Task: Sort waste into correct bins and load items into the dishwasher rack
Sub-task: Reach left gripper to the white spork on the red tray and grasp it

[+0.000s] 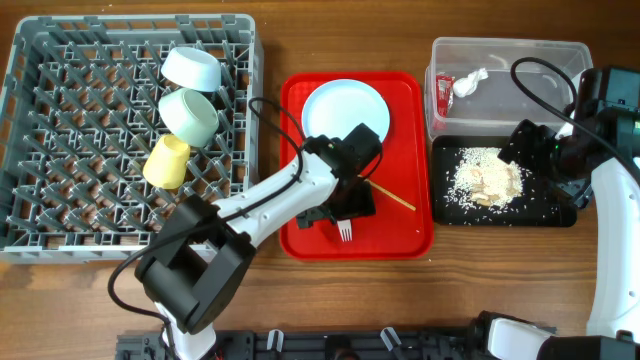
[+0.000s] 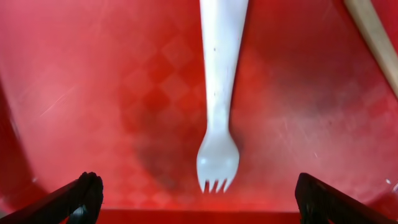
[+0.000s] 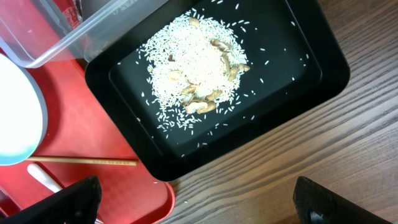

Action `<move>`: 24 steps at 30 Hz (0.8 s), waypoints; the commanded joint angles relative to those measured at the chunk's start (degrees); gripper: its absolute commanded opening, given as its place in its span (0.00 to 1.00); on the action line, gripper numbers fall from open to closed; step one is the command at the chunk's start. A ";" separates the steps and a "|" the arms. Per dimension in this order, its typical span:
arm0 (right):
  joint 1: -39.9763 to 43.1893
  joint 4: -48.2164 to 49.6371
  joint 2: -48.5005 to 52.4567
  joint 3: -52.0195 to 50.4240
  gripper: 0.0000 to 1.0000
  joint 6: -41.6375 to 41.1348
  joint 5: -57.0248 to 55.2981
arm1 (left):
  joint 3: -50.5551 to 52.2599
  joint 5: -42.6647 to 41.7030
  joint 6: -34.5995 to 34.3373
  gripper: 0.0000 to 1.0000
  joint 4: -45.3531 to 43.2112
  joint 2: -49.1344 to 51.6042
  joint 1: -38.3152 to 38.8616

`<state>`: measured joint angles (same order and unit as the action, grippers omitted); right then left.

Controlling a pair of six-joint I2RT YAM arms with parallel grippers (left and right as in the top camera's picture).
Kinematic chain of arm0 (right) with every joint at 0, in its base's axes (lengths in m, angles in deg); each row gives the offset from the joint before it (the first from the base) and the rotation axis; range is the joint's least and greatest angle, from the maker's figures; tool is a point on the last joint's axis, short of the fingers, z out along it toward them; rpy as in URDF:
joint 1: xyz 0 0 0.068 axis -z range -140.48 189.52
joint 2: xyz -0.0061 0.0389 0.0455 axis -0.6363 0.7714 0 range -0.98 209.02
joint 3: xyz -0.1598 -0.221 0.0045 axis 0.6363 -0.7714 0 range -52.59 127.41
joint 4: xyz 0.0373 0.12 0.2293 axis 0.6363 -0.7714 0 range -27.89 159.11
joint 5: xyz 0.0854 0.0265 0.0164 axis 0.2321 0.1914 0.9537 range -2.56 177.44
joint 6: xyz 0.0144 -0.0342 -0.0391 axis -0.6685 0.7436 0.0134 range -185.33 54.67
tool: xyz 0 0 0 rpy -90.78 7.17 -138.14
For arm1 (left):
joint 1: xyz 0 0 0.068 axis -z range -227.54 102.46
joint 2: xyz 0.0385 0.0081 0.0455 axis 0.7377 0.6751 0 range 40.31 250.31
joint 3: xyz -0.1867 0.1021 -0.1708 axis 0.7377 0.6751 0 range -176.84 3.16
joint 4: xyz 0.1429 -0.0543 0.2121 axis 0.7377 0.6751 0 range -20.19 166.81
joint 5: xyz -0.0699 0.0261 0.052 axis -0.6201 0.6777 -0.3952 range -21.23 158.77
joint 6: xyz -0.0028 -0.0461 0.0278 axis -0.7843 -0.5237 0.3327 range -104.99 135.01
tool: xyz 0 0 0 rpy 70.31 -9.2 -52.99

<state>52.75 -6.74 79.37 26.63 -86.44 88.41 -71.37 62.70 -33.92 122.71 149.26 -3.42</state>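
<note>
A white plastic fork (image 2: 219, 93) lies on the red tray (image 2: 93, 93), tines toward my left gripper (image 2: 199, 199), which hovers open just above it, a finger on each side. A wooden chopstick (image 1: 393, 197) lies beside it, and the light-blue plate (image 1: 340, 105) sits at the tray's far end. The grey dishwasher rack (image 1: 60, 150) holds a light-blue bowl (image 1: 191, 68), a pale green bowl (image 1: 189, 113) and a yellow-green cup (image 1: 167, 161). My right gripper (image 3: 199, 202) hangs open and empty above the black tray (image 3: 298, 74), which holds the rice scraps (image 3: 196, 65).
The clear tub (image 1: 500, 50) behind the black tray holds the red wrapper (image 1: 444, 93) and the white napkin (image 1: 468, 82). The left arm reaches diagonally over the red tray's near half. Bare wooden table shows along the front edge.
</note>
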 commanded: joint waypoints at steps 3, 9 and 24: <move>0.17 0.00 -0.11 0.17 0.99 0.57 -1.33 | 1.36 2.40 0.04 0.96 -1.57 0.87 0.68; 0.17 0.00 -0.11 0.17 1.00 0.55 -1.33 | 1.36 3.50 0.33 0.97 -2.27 3.41 2.40; 0.17 0.00 -0.11 0.17 1.00 0.57 -1.36 | 1.36 1.44 0.52 0.50 -3.23 6.03 3.63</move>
<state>52.75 -6.72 79.37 26.63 -86.44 88.39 -70.56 64.67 -33.85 120.16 153.59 -0.23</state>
